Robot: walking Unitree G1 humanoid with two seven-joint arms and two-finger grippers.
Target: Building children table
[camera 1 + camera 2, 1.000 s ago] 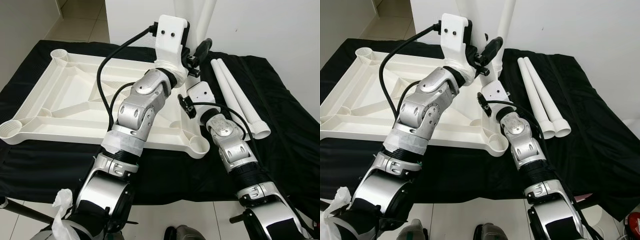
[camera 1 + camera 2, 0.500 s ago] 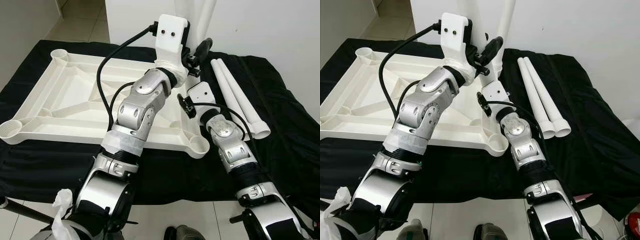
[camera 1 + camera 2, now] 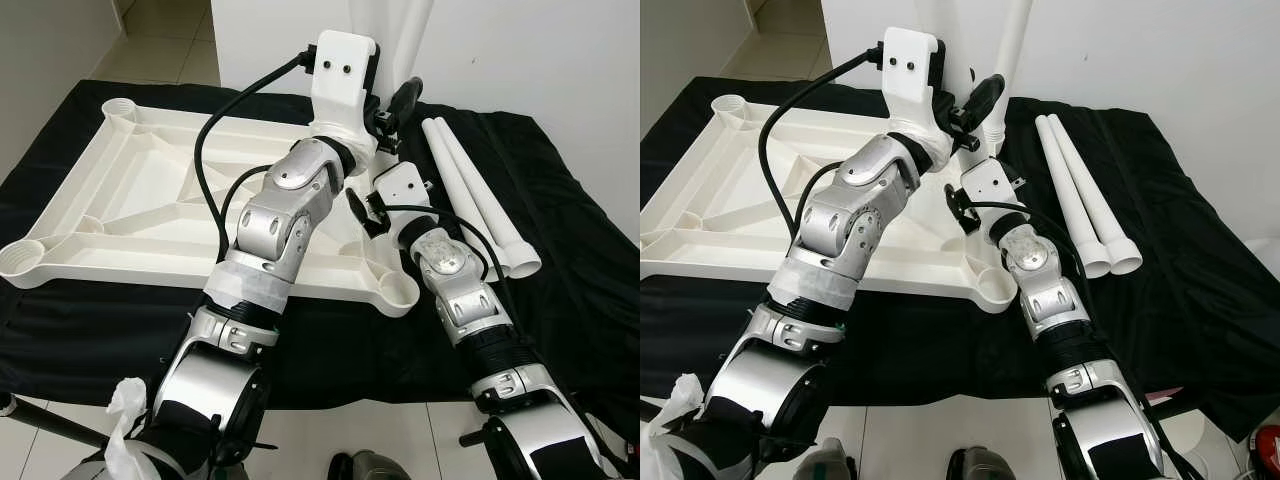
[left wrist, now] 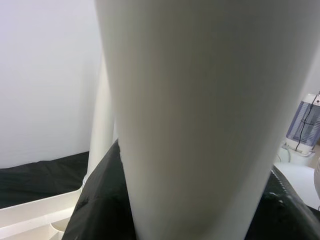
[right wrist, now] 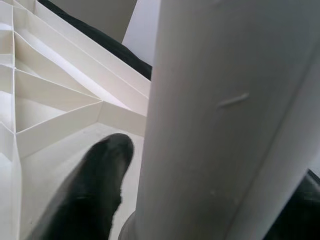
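Right gripper (image 3: 962,203) has backed its jaws off the upright white leg (image 3: 1012,45) since a second ago, now released. Left gripper (image 3: 392,112) jaws stay clenched on it, over the upturned tabletop's (image 3: 150,200) right side.

This is looking like a room in a home: pale floor tiles (image 3: 160,35) are showing at the upper left of the frame, plain white walls (image 3: 560,50) are running along the top, a black cloth (image 3: 560,200) is lying spread over a table, and a small appliance (image 4: 303,122) is standing plugged in at the wall.
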